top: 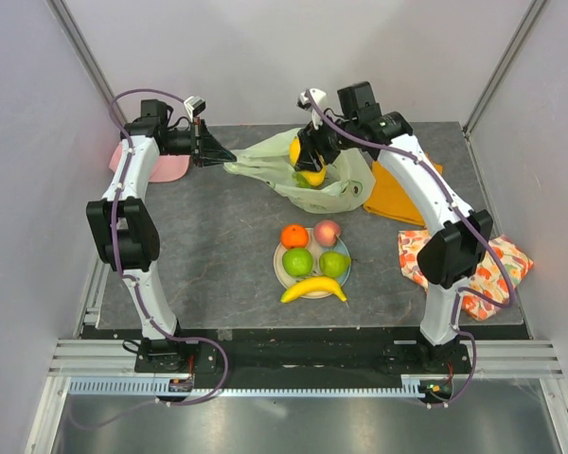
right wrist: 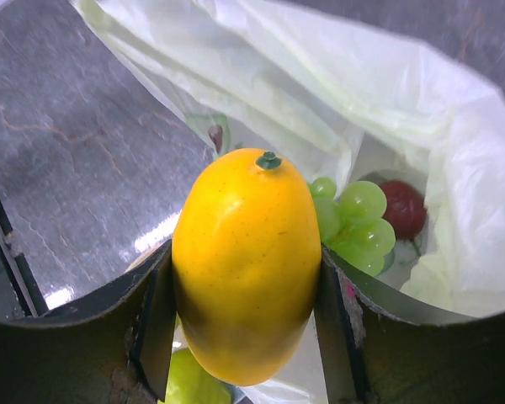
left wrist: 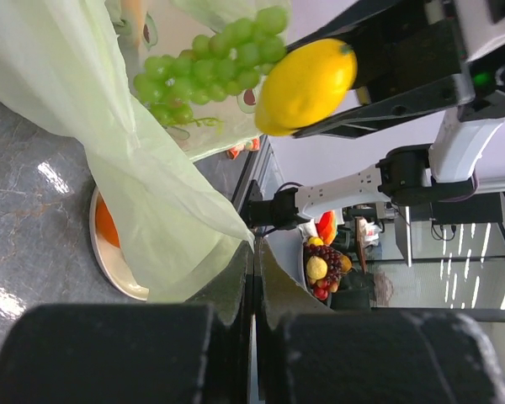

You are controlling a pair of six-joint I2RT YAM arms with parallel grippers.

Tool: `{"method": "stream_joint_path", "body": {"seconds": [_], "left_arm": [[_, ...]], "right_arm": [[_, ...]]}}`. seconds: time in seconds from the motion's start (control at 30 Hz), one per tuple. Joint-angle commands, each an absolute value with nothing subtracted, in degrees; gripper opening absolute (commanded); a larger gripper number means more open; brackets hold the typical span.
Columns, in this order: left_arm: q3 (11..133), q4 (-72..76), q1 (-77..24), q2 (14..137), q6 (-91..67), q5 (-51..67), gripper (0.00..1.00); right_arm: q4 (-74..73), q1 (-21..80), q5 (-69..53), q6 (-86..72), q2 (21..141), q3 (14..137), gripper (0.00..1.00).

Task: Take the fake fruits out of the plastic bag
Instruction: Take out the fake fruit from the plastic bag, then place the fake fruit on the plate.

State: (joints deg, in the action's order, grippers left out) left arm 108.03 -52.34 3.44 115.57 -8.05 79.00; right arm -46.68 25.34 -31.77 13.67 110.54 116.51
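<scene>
Mango (right wrist: 246,265) fills the right wrist view, clamped at its middle between the two fingers of the right tool (right wrist: 244,282), stem end up. It hangs over the open mouth of the bag (right wrist: 379,93). Inside the bag lie green grapes (right wrist: 358,223) and, just beside them, a dark red fruit (right wrist: 402,208).

The left tool (left wrist: 254,278) has its fingers drawn narrow, pinching the bag's left end. The film stretches from there toward the right tool. The bag lies at the far middle of the bench (top: 208,246).

Nearer the arm bases, just in front of the bag, stands the plate (top: 277,268). On it are the orange (top: 294,235) and peach (top: 328,232) at the back, then the apple (top: 298,262) and pear (top: 334,264). The banana (top: 313,289) lies across the front rim.

An orange cloth (top: 398,194) lies just beside the bag on its right, under the right arm. A patterned cloth (top: 473,270) reaches the bench's right edge. A pink cap (top: 166,168) sits at the far left corner behind the left arm. Bare bench shows between bag and plate and to the plate's left.
</scene>
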Motion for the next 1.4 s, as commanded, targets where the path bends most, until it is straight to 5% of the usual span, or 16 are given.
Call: {"method": "stream_joint_path", "body": {"seconds": [0.0, 0.43, 1.03, 1.37], "left_arm": [[110.13, -50.98, 3.25, 113.82, -9.67, 78.49, 0.02], [109.25, -50.89, 3.25, 112.06, -8.88, 77.61, 0.02], [109.16, -51.42, 3.34, 111.44, -8.17, 76.91, 0.02], [110.04, -51.42, 3.34, 111.27, -8.17, 76.55, 0.02]], "right_arm": [[-47.63, 26.45, -36.12, 14.49, 106.27, 123.92, 0.42], [-58.45, 32.70, -39.30, 16.61, 98.08, 98.97, 0.43], [-65.91, 32.69, -43.85, 11.87, 99.93, 124.53, 0.41], [-70.49, 33.05, -50.01, 14.23, 96.68, 113.66, 0.41]]}}
